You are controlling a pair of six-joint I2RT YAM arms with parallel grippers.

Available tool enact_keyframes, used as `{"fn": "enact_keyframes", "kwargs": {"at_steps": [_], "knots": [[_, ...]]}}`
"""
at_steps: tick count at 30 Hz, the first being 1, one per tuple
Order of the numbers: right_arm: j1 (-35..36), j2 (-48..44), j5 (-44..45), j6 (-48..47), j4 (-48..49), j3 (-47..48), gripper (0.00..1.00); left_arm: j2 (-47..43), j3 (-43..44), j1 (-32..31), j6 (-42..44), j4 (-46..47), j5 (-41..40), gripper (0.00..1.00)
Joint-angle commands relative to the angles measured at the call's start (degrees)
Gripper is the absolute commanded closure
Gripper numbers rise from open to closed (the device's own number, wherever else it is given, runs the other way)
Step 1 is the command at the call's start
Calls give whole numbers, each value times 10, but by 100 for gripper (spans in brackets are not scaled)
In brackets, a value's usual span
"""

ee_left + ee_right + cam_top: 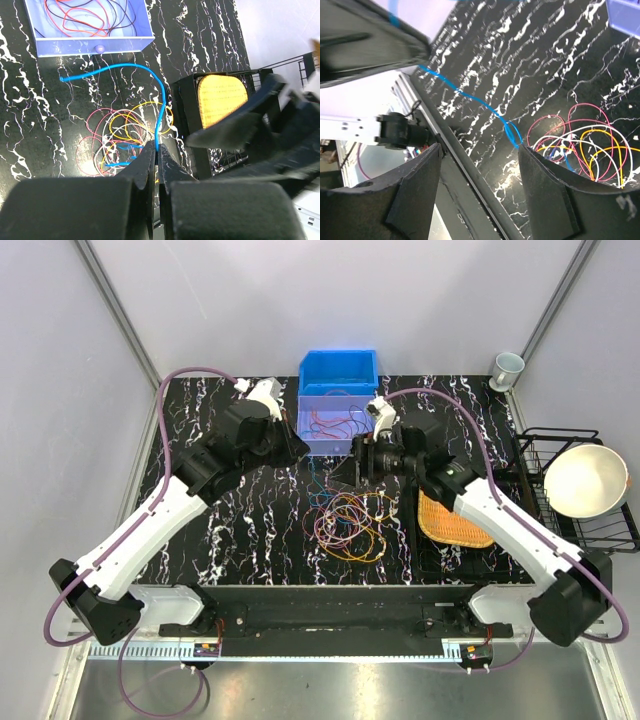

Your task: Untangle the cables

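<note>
The cables lie as a loose tangle (pixel 350 525) of orange, yellow, red, purple and white loops on the black marble table, also in the left wrist view (pixel 120 137) and the right wrist view (pixel 585 150). My left gripper (pixel 157 148) is shut on a blue cable (pixel 162 100) that rises out of the tangle, with its free end curving left. In the top view the left gripper (pixel 302 448) hangs above the table just beyond the tangle's far edge. My right gripper (pixel 480 150) is open with nothing between its fingers; the blue cable (pixel 470 97) hangs slack just beyond them. The right gripper (pixel 358 462) hovers over the tangle's far edge.
A pale tray (pixel 345 443) holding red and black cables sits in front of a blue bin (pixel 338 375). A yellow pad (pixel 450 520) lies in a black tray right of the tangle. A dish rack (pixel 560 440) with a bowl (pixel 585 480) stands far right, a cup (pixel 507 368) behind.
</note>
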Motion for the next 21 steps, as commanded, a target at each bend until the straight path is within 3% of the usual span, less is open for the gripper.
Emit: {"fn": "enact_keyframes", "kwargs": {"at_steps": [1,21], "knots": [[21,26,39,-32,20,1,32,-16,24,1,0,18,12,100],[83,118,75,-98,13,9,33,-15,28,1,-3,24,18,100]]}}
